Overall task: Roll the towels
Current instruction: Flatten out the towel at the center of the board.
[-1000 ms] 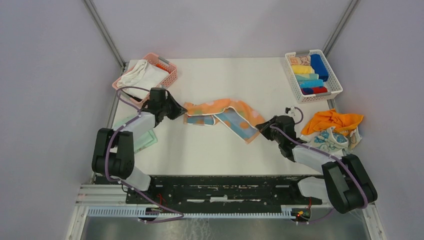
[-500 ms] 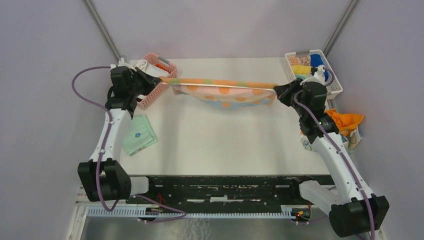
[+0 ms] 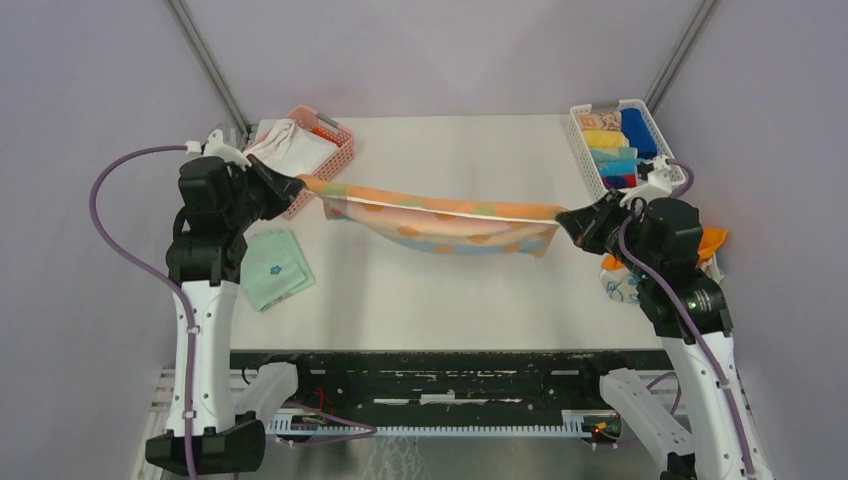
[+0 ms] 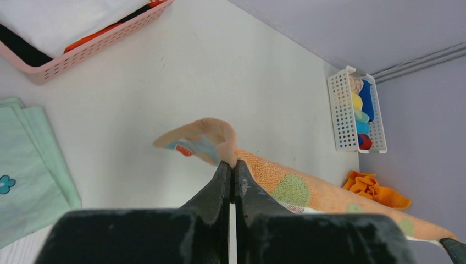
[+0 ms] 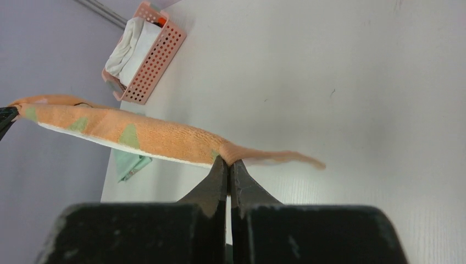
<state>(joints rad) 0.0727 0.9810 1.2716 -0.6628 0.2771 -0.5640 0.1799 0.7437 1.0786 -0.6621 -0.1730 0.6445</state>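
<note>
A peach patterned towel (image 3: pixel 440 218) with green and orange dots hangs stretched in the air above the table, sagging in the middle. My left gripper (image 3: pixel 298 183) is shut on its left corner (image 4: pixel 220 144); my right gripper (image 3: pixel 562 218) is shut on its right corner (image 5: pixel 242 151). A mint green towel (image 3: pixel 272 268) with a blue mark lies folded flat at the table's left edge. An orange towel (image 3: pixel 712 240) and a white towel with teal print (image 3: pixel 622 287) sit in a heap at the right edge, mostly hidden behind my right arm.
A pink mesh basket (image 3: pixel 325 140) holding a white cloth stands at the back left. A white basket (image 3: pixel 655 140) with several rolled towels stands at the back right. The white table (image 3: pixel 440 300) has bare surface under the hanging towel.
Both grippers lifted the peach towel off the table, pulled it taut between them, then carried it a little toward the near side and higher, with both arms drawing back.
</note>
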